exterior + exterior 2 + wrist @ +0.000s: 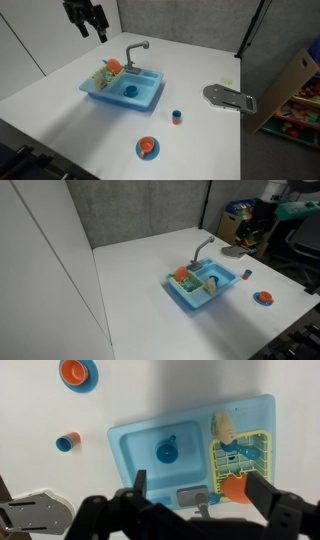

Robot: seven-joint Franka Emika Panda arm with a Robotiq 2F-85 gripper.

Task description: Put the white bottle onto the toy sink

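Note:
The light blue toy sink (140,98) with its grey faucet (136,49) stands mid-table and shows in both exterior views (222,295). In the wrist view the sink (135,450) is below me. The small whitish-tan bottle (224,426) lies at the end of the sink's yellow-green side rack (262,448), beside blue utensils. It is plainly visible in an exterior view (103,76). My gripper (90,20) hangs high above the table behind the sink, with both fingers spread wide and nothing between them (200,495).
A small blue-and-red cylinder (177,117) and an orange piece with a blue disc (147,149) stand on the white table in front of the sink. A grey metal plate (230,97) lies near the table edge. A cardboard box (290,85) is beyond it.

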